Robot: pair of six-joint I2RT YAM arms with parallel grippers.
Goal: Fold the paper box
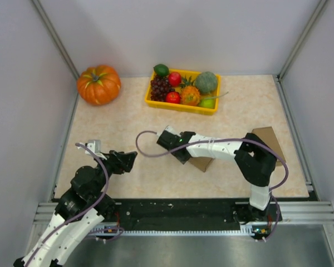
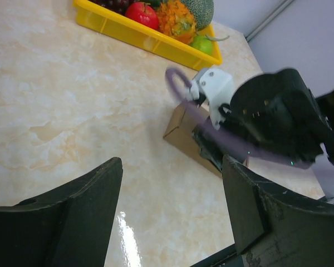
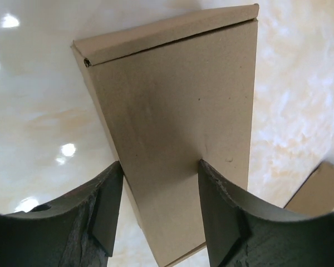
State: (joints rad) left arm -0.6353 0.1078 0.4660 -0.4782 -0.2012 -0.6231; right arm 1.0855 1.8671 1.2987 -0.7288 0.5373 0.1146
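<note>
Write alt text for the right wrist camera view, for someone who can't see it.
A shallow brown paper box fills the view, running down between the two dark fingers of the right pincer, which flank it closely; whether they grip it is unclear. Beneath is a glossy marbled table, with another cardboard piece at the lower right edge.

Box (image 3: 178, 139): plain brown cardboard, shallow with standing sides, no print. Narrow strip folded over along the end farthest from the right fingers (image 3: 100, 222). It runs lengthwise between the two, one finger at its edge and the other overlapping its face. Can't tell if it's gripped.
</note>
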